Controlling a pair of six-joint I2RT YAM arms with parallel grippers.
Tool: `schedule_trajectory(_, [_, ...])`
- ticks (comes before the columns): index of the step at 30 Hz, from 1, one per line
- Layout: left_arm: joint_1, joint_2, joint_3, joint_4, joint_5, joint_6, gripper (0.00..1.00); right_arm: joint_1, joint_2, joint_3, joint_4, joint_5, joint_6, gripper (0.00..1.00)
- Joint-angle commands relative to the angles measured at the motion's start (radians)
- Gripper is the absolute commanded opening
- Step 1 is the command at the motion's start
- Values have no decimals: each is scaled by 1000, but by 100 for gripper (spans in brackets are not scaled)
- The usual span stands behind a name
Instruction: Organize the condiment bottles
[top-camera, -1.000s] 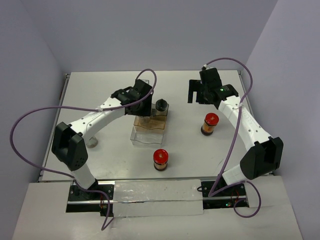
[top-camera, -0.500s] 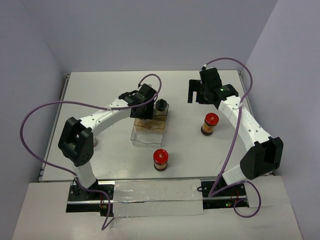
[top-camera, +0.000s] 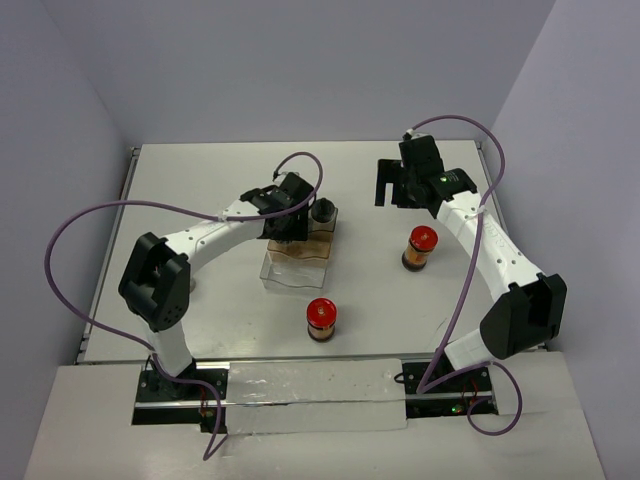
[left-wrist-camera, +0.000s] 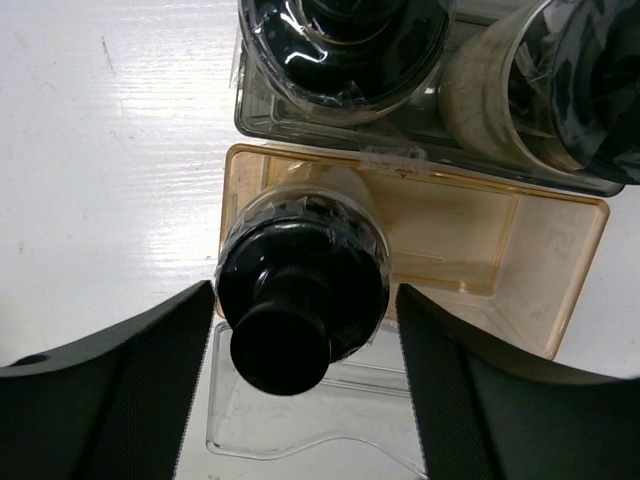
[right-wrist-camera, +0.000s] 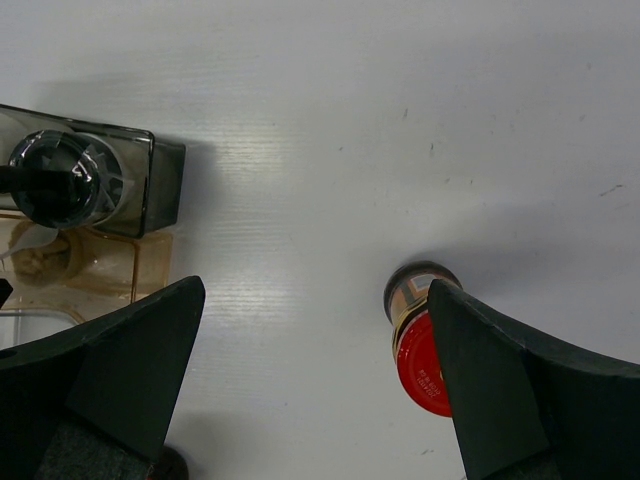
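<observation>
My left gripper hangs over the clear tray. In the left wrist view its jaws stand open on either side of a black-capped jar that stands in the tray's amber middle compartment. Two more black-capped jars stand in the dark far compartment; one shows from above. Two red-capped amber jars stand on the table, one at the right and one at the front. My right gripper is open and empty, above and left of the right red-capped jar.
The tray's near compartment is clear plastic and holds nothing. The white table ends at a raised rim at left and back, with purple walls beyond. Purple cables loop over both arms.
My left arm has folded in and its gripper has come down closer over the tray's middle compartment. The right arm and both red-capped jars have not moved.
</observation>
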Motion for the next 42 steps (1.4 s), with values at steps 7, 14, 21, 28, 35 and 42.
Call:
schedule_trajectory(7, [-26,-56,164,-103,-53,-12,95,1,-23,41,11,-12,-1,100])
schedule_trajectory(14, [-26,-222,206,-192,-76,-51,96,1,-60,26,16,-21,-1,100])
schedule_trajectory(21, [-6,-373,89,-378,-201,-198,95,1,-104,7,10,-36,-1,100])
schedule_trajectory(28, [115,-530,-112,-501,-244,-386,95,4,-123,-20,25,-65,-1,100])
schedule_trajectory(35, [295,-674,-251,-465,-251,-433,95,9,-113,0,20,-76,-1,100])
schedule_trajectory(42, [437,-637,-364,-353,-180,-406,96,10,-111,1,17,-79,-1,100])
